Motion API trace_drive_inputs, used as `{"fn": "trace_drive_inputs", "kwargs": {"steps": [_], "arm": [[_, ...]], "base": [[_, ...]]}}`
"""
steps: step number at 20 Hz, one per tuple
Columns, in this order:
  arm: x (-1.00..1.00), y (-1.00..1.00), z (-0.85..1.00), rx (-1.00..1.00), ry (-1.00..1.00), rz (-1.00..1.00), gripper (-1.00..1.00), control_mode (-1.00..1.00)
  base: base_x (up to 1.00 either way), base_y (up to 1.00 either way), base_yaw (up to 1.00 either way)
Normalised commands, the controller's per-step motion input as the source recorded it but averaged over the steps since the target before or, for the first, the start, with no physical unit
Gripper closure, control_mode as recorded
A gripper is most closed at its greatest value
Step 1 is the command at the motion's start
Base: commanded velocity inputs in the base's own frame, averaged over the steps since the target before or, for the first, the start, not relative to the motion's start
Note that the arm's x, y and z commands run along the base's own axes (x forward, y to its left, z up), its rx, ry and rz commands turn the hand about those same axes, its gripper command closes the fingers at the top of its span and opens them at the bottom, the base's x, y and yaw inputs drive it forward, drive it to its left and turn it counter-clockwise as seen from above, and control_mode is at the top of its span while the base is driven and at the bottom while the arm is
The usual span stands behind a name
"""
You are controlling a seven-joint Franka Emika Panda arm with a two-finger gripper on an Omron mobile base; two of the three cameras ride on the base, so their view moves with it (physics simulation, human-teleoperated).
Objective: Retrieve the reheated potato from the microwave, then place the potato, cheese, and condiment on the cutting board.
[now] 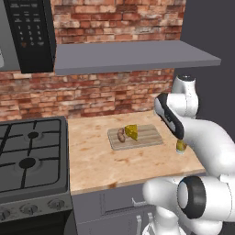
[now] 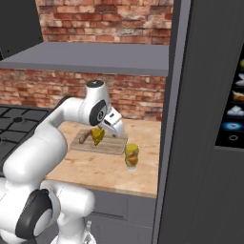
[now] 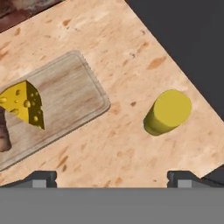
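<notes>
**Hand view: condiment last off the board**

The end effector [image 3: 112, 177] hung empty above the counter [image 3: 131, 144], jaws spread wide. The potato [image 1: 121, 135] and cheese [image 1: 132, 132] lay on the cutting board [image 1: 147, 135]; the condiment [image 3: 168, 113] stood right of it, near the counter's edge. An off-centre descent could likely topple the bottle over that edge.

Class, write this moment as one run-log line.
gripper: open, above counter | potato, cheese: on cutting board | condiment: on counter, off board
</notes>
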Motion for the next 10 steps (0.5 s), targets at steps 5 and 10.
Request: {"fn": "trace_drive_inputs", "kwargs": {"steps": [5,10], "arm": [[-0.45,-0.33,0.24,0.0,0.03,-0.01,-1.0,-1.0],[-0.37,-0.19,0.03,0.0,0.0,-0.13,-1.0,-1.0]], "base": [[0.0,0.0,0.0],[0.0,0.0,0.0]]}}
